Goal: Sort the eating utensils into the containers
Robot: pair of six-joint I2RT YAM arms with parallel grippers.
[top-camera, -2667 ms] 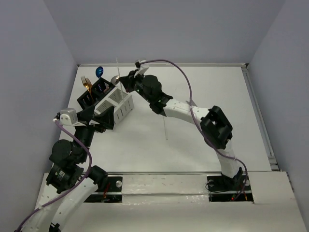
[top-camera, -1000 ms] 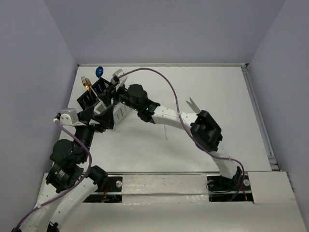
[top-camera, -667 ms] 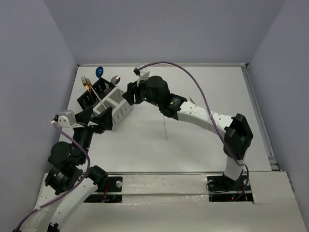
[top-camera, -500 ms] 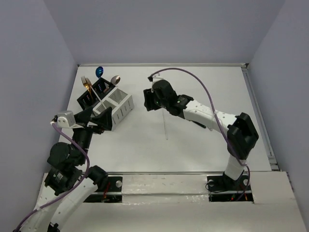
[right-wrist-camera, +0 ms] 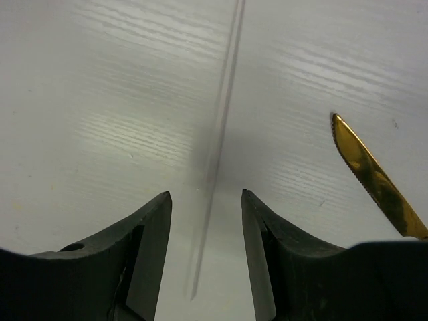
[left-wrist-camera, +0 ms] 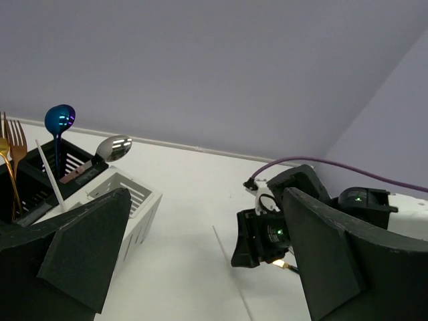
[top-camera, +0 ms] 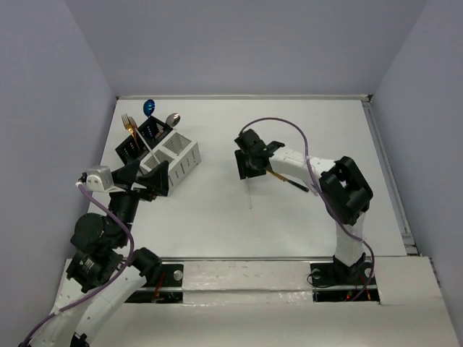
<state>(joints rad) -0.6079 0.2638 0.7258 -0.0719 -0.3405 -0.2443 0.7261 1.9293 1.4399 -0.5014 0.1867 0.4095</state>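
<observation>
Black perforated caddy (top-camera: 130, 148) holds blue spoon (top-camera: 150, 107), gold fork (top-camera: 129, 123) and apparently silver spoon (top-camera: 173, 118); white slotted caddy (top-camera: 181, 155) beside it. Left gripper (left-wrist-camera: 206, 195) and right gripper (right-wrist-camera: 205, 195) spread.

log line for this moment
right claw: open, over chopstick on table | gold knife: beside it | left claw: open, by white caddy

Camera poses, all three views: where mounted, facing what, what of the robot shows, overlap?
Top external: high behind the robot, looking down on the table; left arm, right arm show.
Left wrist: on the left end effector, facing across to the right end effector; own fingers frame it.
Right wrist: looking down at the chopstick and gold knife; its fingers flank it.
Shared: chopstick in all three.
</observation>
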